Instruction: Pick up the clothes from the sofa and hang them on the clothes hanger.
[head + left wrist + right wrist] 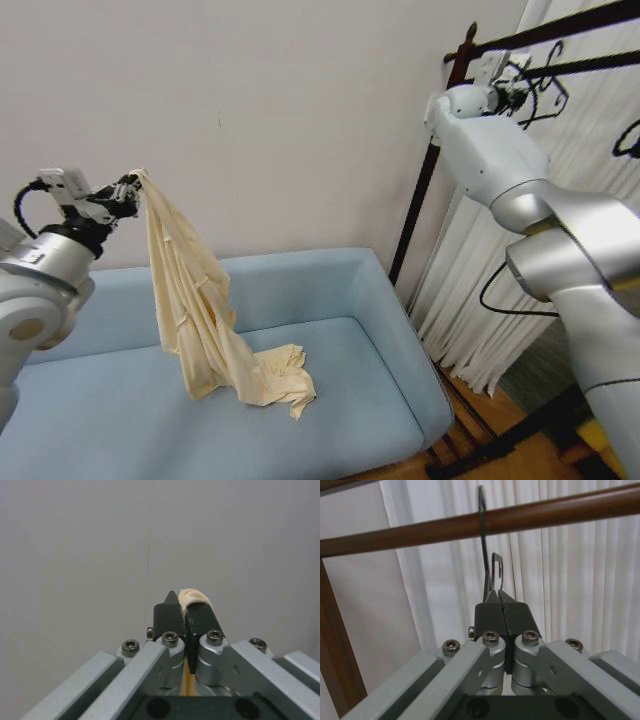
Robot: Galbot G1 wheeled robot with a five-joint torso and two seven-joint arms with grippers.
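A cream garment (205, 320) hangs from my left gripper (131, 191), its lower end still resting on the light blue sofa (120, 420). In the left wrist view the left gripper (186, 611) is shut on a fold of the cream cloth (192, 597). My right gripper (510, 88) is raised at the dark wooden rail (560, 28) of the clothes rack. In the right wrist view the right gripper (499, 606) is shut on a black wire hanger (487, 565), whose hook passes over the rail (520, 517).
The rack's dark upright post (425, 180) stands just right of the sofa arm. White curtains (590, 150) hang behind the rack. Another black hanger (628, 140) shows at the right edge. A plain wall (280, 100) rises behind the sofa.
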